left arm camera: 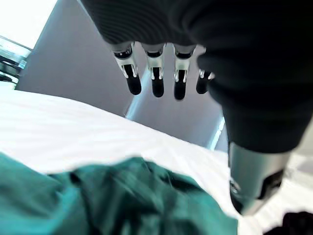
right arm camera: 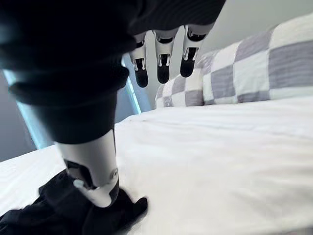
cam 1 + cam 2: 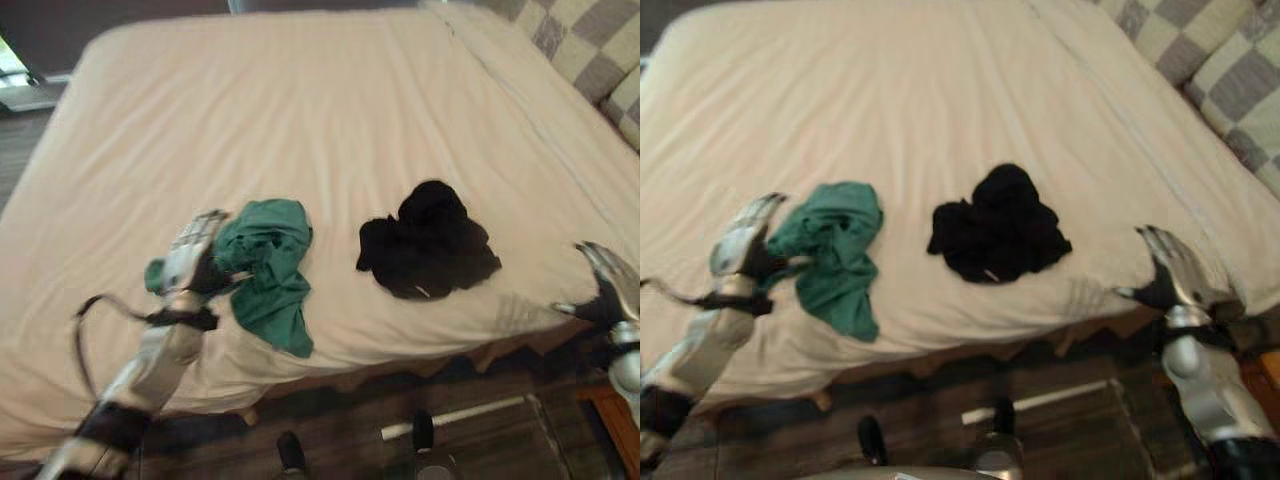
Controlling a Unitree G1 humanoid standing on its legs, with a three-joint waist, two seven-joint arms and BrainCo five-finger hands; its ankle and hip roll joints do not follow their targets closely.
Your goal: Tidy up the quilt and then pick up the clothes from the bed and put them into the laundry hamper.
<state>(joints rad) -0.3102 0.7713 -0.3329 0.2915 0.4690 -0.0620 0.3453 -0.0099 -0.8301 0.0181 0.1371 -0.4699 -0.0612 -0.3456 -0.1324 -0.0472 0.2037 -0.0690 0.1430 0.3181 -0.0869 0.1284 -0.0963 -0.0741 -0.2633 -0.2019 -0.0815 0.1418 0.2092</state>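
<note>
Crumpled green cloth (image 3: 270, 262) & black heap (image 3: 428, 242), smooth quilt (image 3: 330, 110)

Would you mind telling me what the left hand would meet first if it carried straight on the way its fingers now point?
Probably the green garment. The left hand hangs open just above its left side, fingers aimed up the bed across the quilt. Its height is unclear, so it might pass just over the cloth.

Bedroom in a home. I'm standing at a wide bed (image 3: 300, 120) covered edge to edge with a cream quilt (image 3: 890, 90). Grey-and-cream checked pillows (image 3: 580, 45) at the head. Worn clothes dropped on the quilt: green garment (image 3: 268, 262), black garment (image 3: 428, 242). Dark wood-plank floor (image 3: 1060, 420) below the bed edge.
</note>
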